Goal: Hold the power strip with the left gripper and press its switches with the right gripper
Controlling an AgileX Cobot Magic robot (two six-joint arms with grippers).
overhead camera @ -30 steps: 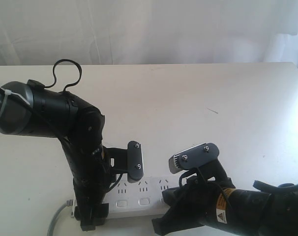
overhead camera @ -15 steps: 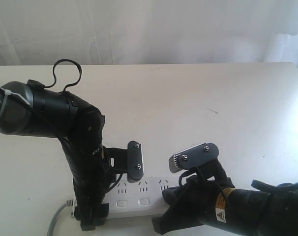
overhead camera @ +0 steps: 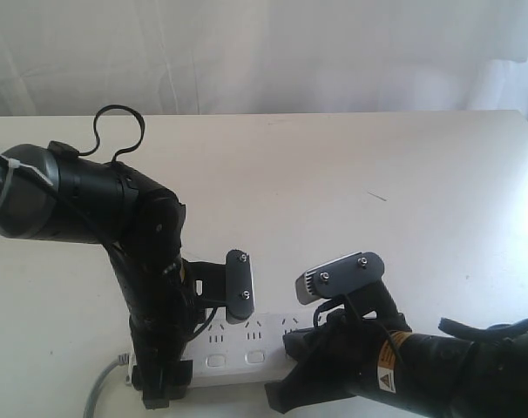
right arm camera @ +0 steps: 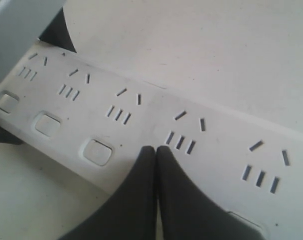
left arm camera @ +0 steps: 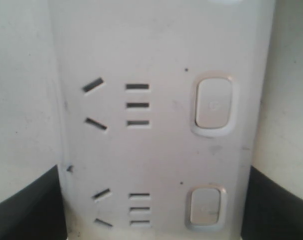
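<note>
The white power strip [overhead camera: 247, 347] lies along the near table edge, its grey cord [overhead camera: 103, 383] trailing left. My left gripper [overhead camera: 190, 348] comes down on its left end and is shut on it: the black fingers [left arm camera: 26, 210] flank both long sides of the power strip [left arm camera: 156, 150]. Two switches [left arm camera: 214, 105] show there. My right gripper [right arm camera: 155, 150] is shut, its tips together on the power strip [right arm camera: 216, 145] just past the third switch [right arm camera: 97, 151] and below a socket set. The switch beneath it is hidden. In the exterior view the right gripper [overhead camera: 309, 347] covers the strip's right half.
The white table [overhead camera: 351, 174] stretches behind the strip, with a small dark mark [overhead camera: 377, 196]. A white curtain hangs at the back. The left arm's cable loop [overhead camera: 116, 131] sticks up. The right arm's yellow label [overhead camera: 386, 376] sits at the bottom edge.
The right arm has barely moved. The left arm and the strip have not moved.
</note>
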